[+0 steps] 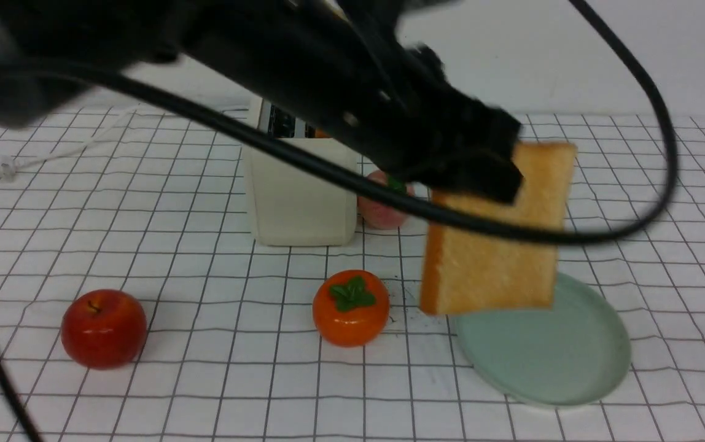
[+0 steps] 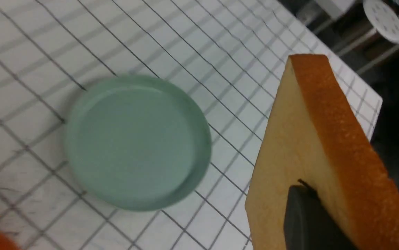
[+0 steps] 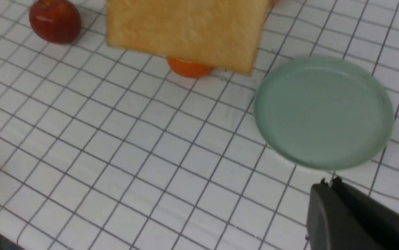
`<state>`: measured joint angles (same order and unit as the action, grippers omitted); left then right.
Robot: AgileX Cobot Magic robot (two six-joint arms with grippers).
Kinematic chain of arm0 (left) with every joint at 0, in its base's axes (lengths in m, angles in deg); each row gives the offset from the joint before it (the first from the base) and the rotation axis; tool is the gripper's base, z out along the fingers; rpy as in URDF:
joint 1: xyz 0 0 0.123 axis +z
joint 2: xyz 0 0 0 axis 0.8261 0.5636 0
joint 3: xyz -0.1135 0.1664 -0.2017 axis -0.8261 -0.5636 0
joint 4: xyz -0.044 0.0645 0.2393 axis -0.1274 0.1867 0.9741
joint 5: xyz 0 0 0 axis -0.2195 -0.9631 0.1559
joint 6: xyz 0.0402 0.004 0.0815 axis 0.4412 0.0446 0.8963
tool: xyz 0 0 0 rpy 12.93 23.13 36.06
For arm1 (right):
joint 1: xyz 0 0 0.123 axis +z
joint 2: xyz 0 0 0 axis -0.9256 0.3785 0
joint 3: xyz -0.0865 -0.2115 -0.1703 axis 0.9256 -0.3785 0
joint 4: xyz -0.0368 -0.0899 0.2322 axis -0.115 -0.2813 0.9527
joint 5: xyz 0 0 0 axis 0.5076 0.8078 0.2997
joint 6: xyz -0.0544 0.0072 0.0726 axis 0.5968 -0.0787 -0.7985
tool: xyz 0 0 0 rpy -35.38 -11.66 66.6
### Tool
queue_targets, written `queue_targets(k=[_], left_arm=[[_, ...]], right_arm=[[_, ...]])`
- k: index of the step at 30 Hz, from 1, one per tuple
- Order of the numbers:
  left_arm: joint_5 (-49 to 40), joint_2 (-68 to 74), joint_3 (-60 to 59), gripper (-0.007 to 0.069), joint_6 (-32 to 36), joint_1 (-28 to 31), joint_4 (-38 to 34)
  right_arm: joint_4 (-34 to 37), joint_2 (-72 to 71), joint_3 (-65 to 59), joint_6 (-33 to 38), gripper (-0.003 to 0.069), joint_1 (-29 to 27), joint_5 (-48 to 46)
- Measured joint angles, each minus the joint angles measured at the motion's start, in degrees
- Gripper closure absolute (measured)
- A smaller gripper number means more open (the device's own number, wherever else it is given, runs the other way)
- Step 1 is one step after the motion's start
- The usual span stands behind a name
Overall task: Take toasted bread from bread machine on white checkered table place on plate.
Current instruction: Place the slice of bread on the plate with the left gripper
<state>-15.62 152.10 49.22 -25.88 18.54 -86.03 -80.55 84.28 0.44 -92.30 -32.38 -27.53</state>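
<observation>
Toasted bread, one square golden-tan slice with orange-brown crust (image 1: 494, 258), hangs upright in the black left claw (image 1: 500, 178), pinched at its top edge. Round pale mint-green plate (image 1: 549, 356) lies below on the white checkered surface (image 1: 205, 380), its left rim nearest the slice; right claw (image 3: 328, 189) closed, empty.

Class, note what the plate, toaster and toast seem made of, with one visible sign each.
Plate: perhaps matte plastic or ceramic; even mint surface, dull sheen. Toaster: probably smooth cream plastic; rounded moulded corners. Toast: bread or foam replica; porous golden face, orange crust.
</observation>
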Motion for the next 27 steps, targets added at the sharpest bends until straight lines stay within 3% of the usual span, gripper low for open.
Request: queue_targets(k=[3,12,23,27], left_arm=[[4.76,6.82,0.48,0.0515,0.02,-3.42,-0.87],[9.65,21.31,9.00,0.0515,0.27,-3.60,-9.25],[14.99,28.91,10.84,0.0512,0.27,-3.60,-12.01],[15.48,29.36,10.88,0.0406,0.27,-3.60,-11.62]], right_arm=[[0.00,-1.53,0.00,-1.51,0.0659,0.00,-3.49],[-2.77,-13.09,0.23,-9.46,0.0659,0.00,-8.97],[-2.77,-14.68,0.41,-10.30,0.0659,0.00,-8.97],[-2.77,-14.68,0.41,-10.30,0.0657,0.00,-8.97]])
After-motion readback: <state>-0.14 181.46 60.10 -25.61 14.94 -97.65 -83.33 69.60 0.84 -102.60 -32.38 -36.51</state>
